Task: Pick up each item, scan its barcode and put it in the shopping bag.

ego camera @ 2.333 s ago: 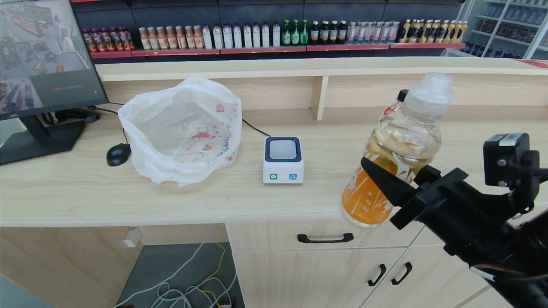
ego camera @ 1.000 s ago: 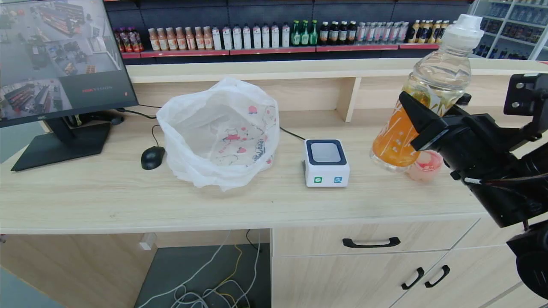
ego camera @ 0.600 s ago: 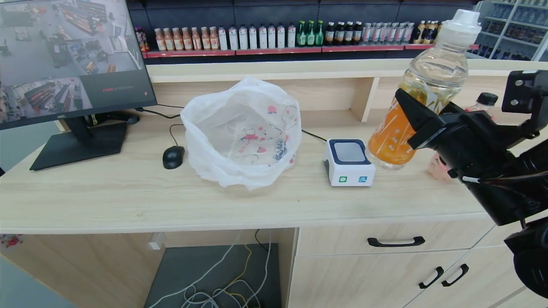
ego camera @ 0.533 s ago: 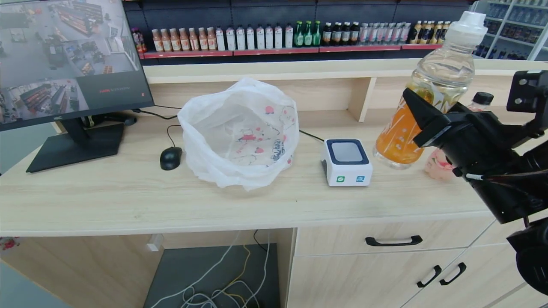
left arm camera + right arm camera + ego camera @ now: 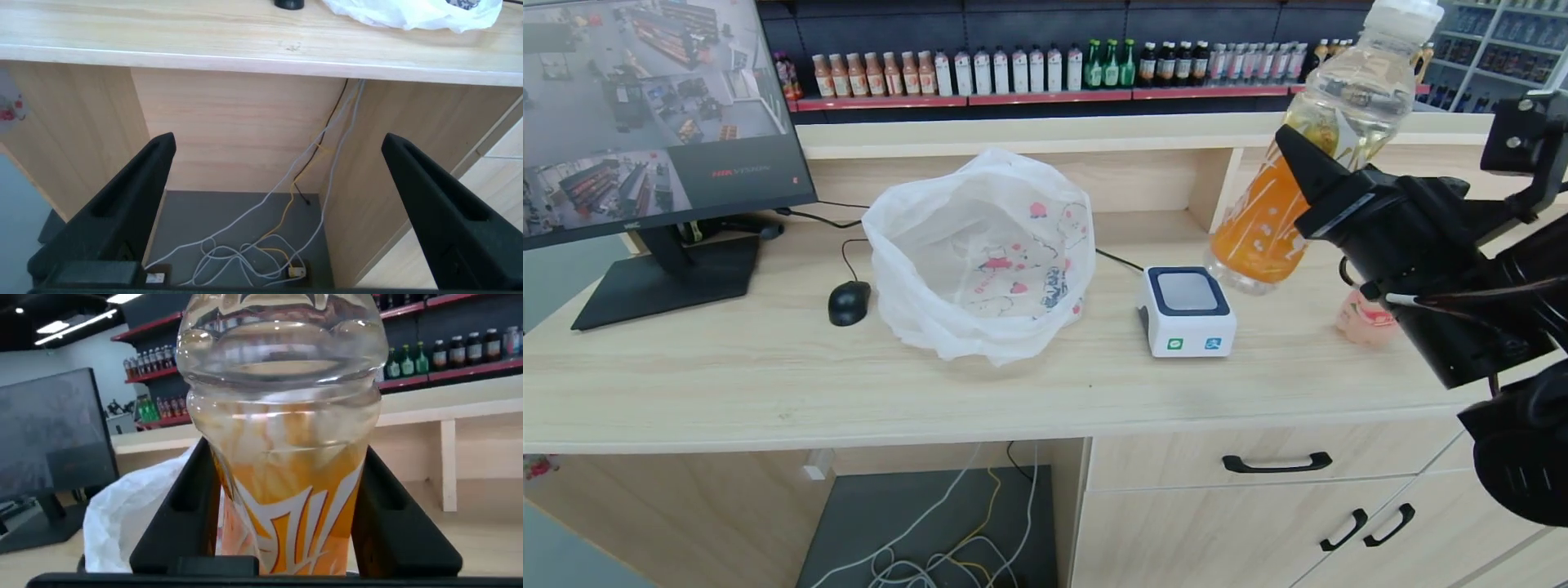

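Head view: the shopping bag [image 5: 980, 253] stands open at centre frame. The scan step looks in hand: at upper right the tilted bottle [image 5: 1290, 196], clamped round its middle by the right gripper [image 5: 286, 539], hangs just above the scanner [image 5: 1184, 310]. Next, its barcode likely must face the scanner window.

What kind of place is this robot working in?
Most likely the checkout of a small shop. Rows of bottled drinks line the shelves behind, a barcode scanner and an open shopping bag sit on the wooden counter, and the right gripper holds an orange drink bottle.
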{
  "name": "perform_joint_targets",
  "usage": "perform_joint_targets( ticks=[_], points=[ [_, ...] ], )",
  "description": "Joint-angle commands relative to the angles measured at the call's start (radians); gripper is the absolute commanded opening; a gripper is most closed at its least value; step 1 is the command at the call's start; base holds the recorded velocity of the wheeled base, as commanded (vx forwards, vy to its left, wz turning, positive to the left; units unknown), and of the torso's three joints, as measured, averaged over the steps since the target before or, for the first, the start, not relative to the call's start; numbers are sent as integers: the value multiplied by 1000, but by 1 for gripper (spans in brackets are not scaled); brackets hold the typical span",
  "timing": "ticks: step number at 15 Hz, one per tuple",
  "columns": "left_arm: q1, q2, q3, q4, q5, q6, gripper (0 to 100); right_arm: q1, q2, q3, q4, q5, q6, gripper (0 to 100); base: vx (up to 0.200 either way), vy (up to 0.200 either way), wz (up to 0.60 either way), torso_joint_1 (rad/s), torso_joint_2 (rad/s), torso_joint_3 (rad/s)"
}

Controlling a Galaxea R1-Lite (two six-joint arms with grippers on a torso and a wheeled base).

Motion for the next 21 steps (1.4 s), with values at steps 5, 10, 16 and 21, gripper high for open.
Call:
perform_joint_targets(
  ticks=[5,10,16,21],
  points=[
    [0,0,0,0,0,0,100,42,145,-137,74,-95,392,0,0,0,0,0,0,0],
    [0,0,0,0,0,0,100,42,241,-173,76,-178,676,0,0,0,0,0,0,0],
    [0,0,0,0,0,0,100,-16,324,-216,77,-178,855,0,0,0,0,0,0,0],
    [0,0,0,0,0,0,100,-51,355,-259,105,-174,929,0,0,0,0,0,0,0]
  ],
)
